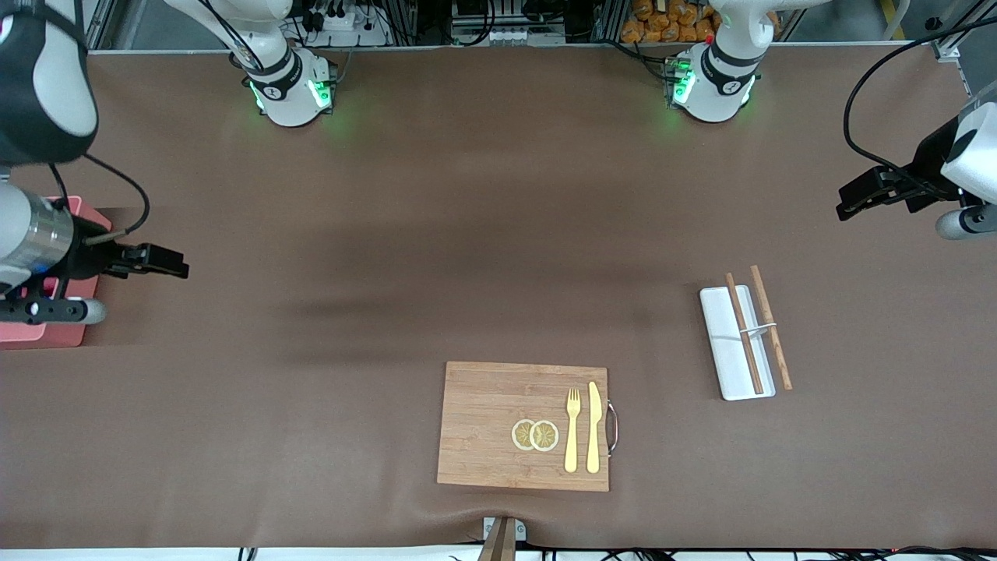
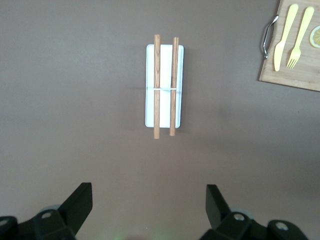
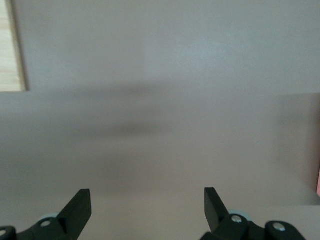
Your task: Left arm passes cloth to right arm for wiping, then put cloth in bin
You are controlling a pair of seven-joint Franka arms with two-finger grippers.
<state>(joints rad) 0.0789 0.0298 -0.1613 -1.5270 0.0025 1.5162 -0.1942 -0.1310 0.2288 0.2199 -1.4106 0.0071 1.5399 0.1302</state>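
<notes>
a wide brown matte worktop (image 1: 483, 234) fills nearly the whole front view, its covering smooth, with soft dark shadows lying across the middle. along the top edge runs a pale strip, and above it a cluttered band: grey metal frame rails (image 1: 498, 15), black cables, a white power strip (image 1: 343, 19), and a heap of orange packets (image 1: 670, 19). green light glows onto the worktop at two spots near that edge. along the bottom edge, a white strip with more cables.
</notes>
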